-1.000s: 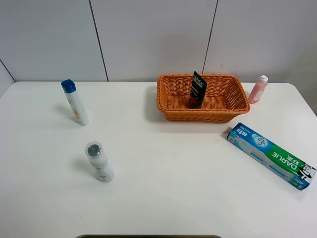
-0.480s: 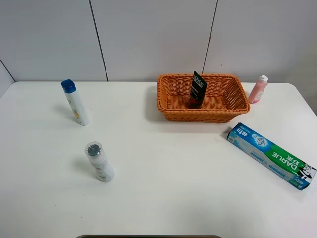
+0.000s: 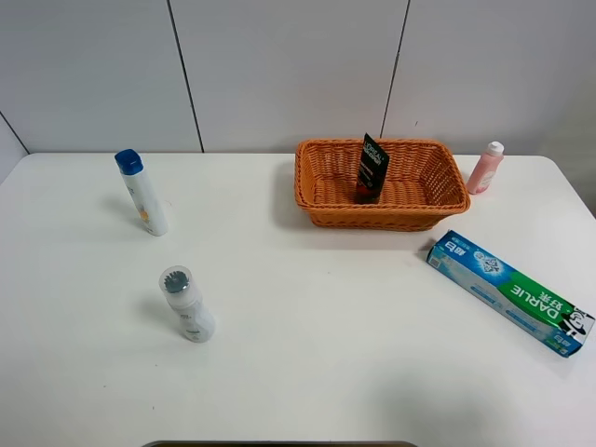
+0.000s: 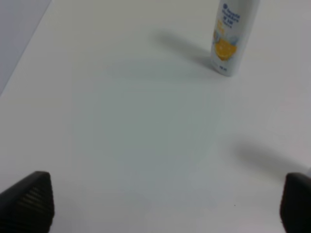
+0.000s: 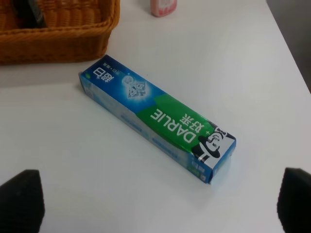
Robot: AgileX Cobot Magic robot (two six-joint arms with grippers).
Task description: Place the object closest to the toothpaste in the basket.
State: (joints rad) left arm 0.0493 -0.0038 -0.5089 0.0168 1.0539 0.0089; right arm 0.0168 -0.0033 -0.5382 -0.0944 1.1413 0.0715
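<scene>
The blue-green Darlie toothpaste box [image 3: 509,291] lies flat at the table's right; the right wrist view shows it close up [image 5: 158,116]. A small pink bottle [image 3: 485,168] stands upright beyond it, just right of the orange wicker basket [image 3: 312,203]. The bottle's base shows in the right wrist view [image 5: 163,7], as does the basket's wall [image 5: 58,43]. A black tube [image 3: 371,168] stands inside the basket. My right gripper [image 5: 158,201] is open and empty, short of the toothpaste. My left gripper [image 4: 160,204] is open and empty. Neither arm shows in the exterior view.
A white bottle with a blue cap [image 3: 142,192] stands at the far left, and also shows in the left wrist view [image 4: 232,36]. A white bottle with a grey cap [image 3: 186,304] stands nearer the front left. The table's right edge is close to the toothpaste.
</scene>
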